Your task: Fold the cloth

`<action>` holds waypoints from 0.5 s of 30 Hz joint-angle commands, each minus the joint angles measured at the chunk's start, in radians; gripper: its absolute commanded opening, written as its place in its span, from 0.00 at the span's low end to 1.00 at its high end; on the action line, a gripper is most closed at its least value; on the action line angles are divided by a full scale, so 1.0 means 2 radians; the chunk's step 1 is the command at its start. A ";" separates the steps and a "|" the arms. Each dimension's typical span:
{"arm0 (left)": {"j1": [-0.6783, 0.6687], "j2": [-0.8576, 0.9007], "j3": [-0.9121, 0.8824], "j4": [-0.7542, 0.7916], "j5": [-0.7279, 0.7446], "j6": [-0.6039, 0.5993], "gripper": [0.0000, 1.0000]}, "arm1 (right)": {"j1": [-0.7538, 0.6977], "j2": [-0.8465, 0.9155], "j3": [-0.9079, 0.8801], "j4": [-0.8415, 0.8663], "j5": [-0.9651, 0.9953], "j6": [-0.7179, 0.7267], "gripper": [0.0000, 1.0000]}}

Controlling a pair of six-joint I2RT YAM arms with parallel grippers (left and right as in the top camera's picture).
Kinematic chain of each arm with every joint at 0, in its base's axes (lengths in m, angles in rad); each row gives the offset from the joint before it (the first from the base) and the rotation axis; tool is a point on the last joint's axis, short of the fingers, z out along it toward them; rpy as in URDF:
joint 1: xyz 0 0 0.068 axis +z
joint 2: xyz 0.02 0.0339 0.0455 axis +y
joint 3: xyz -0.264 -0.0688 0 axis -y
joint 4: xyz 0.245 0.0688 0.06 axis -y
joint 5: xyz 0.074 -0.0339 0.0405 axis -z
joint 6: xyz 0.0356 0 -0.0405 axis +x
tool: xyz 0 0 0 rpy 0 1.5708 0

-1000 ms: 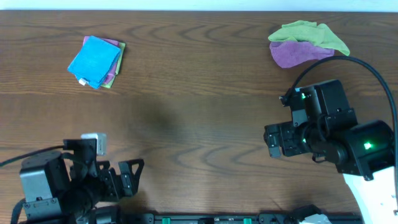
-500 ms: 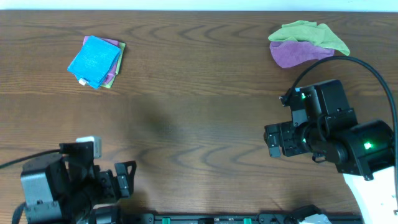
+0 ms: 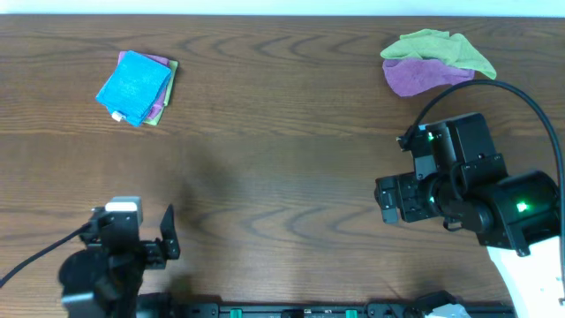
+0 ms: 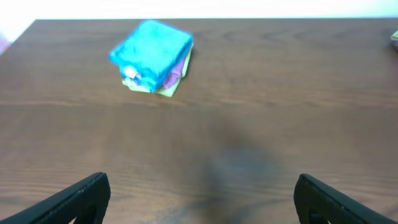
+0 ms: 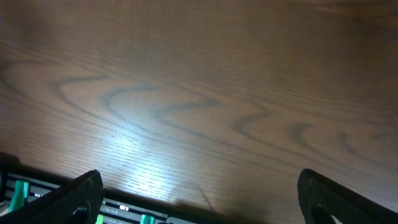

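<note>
Item: one bright sky-blue microfibre cloth (image 3: 134, 84), at the far-left part of a dark brown wood-grain table (image 3: 282, 150), lying already doubled into a compact, roughly rectangular pad. It rested on top of a small stack of folded purple and lime-green cloths (image 4: 181, 67), whose edges showed along one side. There was a small white tag (image 3: 116, 115) at the near corner of the pad; any print on it was too small to read. Second lot: a crumpled lime-green and purple cloth heap (image 3: 433, 60), unfolded, at the far-right part of the table and well apart from the first. Left gripper (image 4: 200, 198): released, its two black fingers spread wide at the lower corners of the wrist view, nothing between them, well apart from the blue cloth. Right gripper (image 5: 200, 198): likewise released and empty, over bare wood on the right side. Step in hand, by judgement: the folding of the blue cloth appeared finished, with both arms standing off and nothing further owed to it. The next move, if any, would call for a long reach to the far heap, a pinch on one cloth edge, and a drag to open table for spreading. Brands, labels, writing: none legible; only green indicator lights (image 3: 523, 208) on the right arm.
</note>
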 commanded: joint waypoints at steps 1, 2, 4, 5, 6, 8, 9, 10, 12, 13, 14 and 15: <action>-0.002 -0.023 -0.055 0.023 -0.008 0.008 0.95 | -0.002 0.000 0.003 -0.001 0.007 -0.005 0.99; -0.002 -0.028 -0.073 0.031 -0.008 0.008 0.95 | -0.002 0.000 0.003 -0.001 0.007 -0.005 0.99; -0.002 -0.036 -0.102 0.045 -0.010 0.003 0.95 | -0.002 0.000 0.003 -0.001 0.007 -0.005 0.99; -0.002 -0.039 -0.113 0.050 -0.012 -0.003 0.95 | -0.002 0.000 0.003 -0.001 0.007 -0.005 0.99; -0.002 -0.041 -0.122 0.055 -0.012 -0.006 0.95 | -0.002 0.000 0.003 -0.001 0.007 -0.005 0.99; -0.002 -0.046 -0.146 0.064 -0.012 -0.016 0.95 | -0.002 0.000 0.003 -0.001 0.007 -0.005 0.99; -0.002 -0.048 -0.158 0.068 -0.012 -0.022 0.96 | -0.002 0.000 0.003 -0.001 0.007 -0.005 0.99; -0.002 -0.050 -0.166 0.070 -0.012 -0.025 0.95 | -0.002 0.000 0.003 -0.001 0.007 -0.005 0.99; -0.002 -0.052 -0.179 0.071 -0.012 -0.026 0.95 | -0.002 0.000 0.003 -0.001 0.007 -0.005 0.99; -0.002 -0.054 -0.184 0.071 -0.012 -0.026 0.95 | -0.002 0.000 0.003 -0.001 0.007 -0.005 0.99; -0.002 -0.056 -0.189 0.071 -0.012 -0.026 0.95 | -0.002 0.000 0.003 -0.001 0.007 -0.005 0.99; -0.002 -0.061 -0.194 0.071 -0.012 -0.026 0.95 | -0.002 0.000 0.003 -0.001 0.007 -0.005 0.99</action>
